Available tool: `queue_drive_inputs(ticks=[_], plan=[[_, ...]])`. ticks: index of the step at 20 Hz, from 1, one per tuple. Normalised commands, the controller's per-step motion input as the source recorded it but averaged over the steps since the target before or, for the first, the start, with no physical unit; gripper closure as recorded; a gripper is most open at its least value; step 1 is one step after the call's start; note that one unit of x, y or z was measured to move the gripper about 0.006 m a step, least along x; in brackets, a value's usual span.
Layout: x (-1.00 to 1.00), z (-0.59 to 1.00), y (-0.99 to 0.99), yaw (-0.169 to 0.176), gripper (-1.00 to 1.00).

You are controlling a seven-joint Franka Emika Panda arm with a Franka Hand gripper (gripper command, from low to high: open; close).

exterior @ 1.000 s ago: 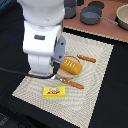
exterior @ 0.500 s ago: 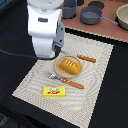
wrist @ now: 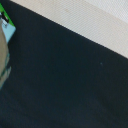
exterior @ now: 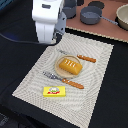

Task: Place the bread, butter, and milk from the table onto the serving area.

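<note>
Fingers hidden under the white arm [exterior: 48, 21], so their spread can't be told. The bread [exterior: 69, 65] sits on the plate [exterior: 58, 70] mid-mat; the butter [exterior: 55, 91] lies at its seven o'clock on the serving area [exterior: 95, 92]. Milk [wrist: 7, 26] edges the wrist view over the table [wrist: 65, 85].

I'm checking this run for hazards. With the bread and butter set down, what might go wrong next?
The milk shows only as a sliver at the wrist view's edge, so a grasp there may miss or tip it. The plate already holds the bread, and the butter fills one placemat edge; a careless milk drop might knock either.
</note>
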Motion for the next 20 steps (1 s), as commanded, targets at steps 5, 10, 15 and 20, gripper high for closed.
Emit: queue_drive_inputs(ticks=[5,10,15,20], plan=[[-0.85,-0.13,0.67,-0.004,-1.0],[-0.87,-0.19,0.65,0.0,-1.0],[-0.87,-0.25,0.65,0.0,-1.0],[-0.72,-0.38,0.59,-0.035,-1.0]])
